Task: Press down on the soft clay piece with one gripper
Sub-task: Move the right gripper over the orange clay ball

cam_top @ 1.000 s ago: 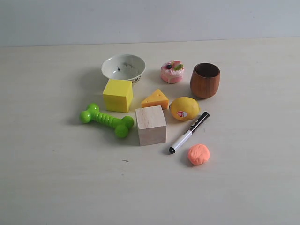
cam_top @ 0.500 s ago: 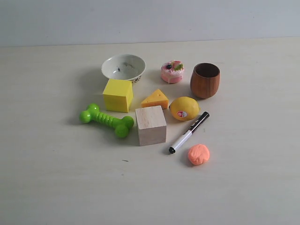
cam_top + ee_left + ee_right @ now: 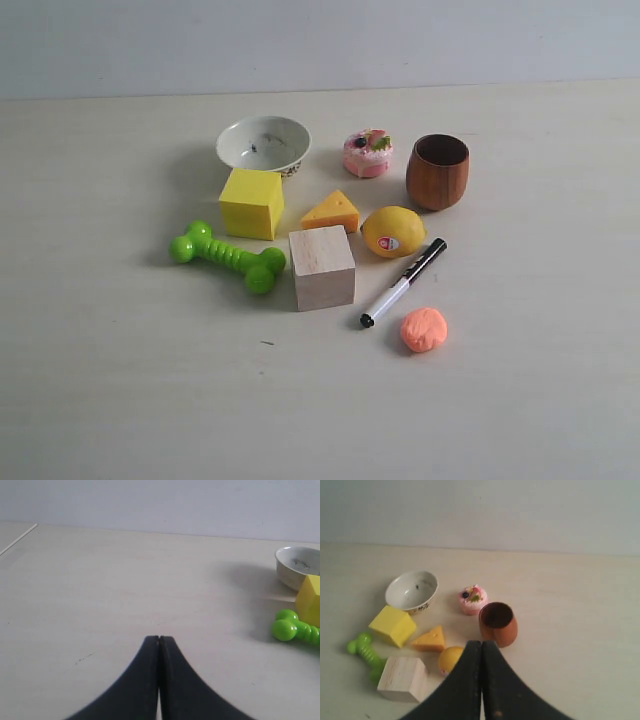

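The soft clay piece [image 3: 424, 329] is a small salmon-orange rounded lump on the pale table, just right of the marker's white end and in front of the lemon. No arm shows in the exterior view. In the left wrist view my left gripper [image 3: 159, 639] is shut, its black fingers pressed together over bare table, far from the clay. The right wrist view shows my right gripper [image 3: 481, 643] also shut, hovering above the table with the lemon [image 3: 450, 659] and wooden cup [image 3: 498, 624] beyond its tip. The clay is hidden in both wrist views.
Around the clay stand a black-and-white marker [image 3: 404, 282], a lemon [image 3: 393, 231], a wooden cup [image 3: 437, 171], a pink toy cake [image 3: 367, 153], a cheese wedge [image 3: 332, 212], a wooden cube [image 3: 321, 267], a yellow cube [image 3: 251, 203], a green dumbbell toy [image 3: 227, 256] and a bowl [image 3: 263, 144].
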You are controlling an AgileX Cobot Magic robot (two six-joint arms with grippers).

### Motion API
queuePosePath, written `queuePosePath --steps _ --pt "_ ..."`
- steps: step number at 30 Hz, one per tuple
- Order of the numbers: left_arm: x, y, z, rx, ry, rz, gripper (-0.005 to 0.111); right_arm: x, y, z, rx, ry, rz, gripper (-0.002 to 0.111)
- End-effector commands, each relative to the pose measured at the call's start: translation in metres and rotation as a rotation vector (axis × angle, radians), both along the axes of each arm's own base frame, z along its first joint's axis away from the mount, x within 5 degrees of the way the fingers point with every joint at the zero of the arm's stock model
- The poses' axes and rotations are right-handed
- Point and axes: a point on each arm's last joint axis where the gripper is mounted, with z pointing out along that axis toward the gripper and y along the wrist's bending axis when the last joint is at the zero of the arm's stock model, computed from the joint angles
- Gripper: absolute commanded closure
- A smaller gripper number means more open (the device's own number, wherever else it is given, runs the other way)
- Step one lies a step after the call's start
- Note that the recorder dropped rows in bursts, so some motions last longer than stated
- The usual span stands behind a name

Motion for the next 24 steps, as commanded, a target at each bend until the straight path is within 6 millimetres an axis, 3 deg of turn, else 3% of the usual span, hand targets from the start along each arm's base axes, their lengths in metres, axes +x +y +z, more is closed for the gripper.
queuePosePath --steps 1,15,24 --pt "0.000 0.000 0.000 -0.002 -0.012 -0.006 0.107 0.018 0.012 -0.012 -0.007 0.084 0.078 0.108" --pt "0.000 0.000 0.000 -0.002 -0.012 -0.006 0.107 0.054 0.066 -0.074 -0.150 0.417 0.205 0.108" --pt "0.000 0.000 0.000 -0.002 -0.012 -0.006 0.107 0.072 0.090 -0.130 -0.274 0.698 0.183 0.108"
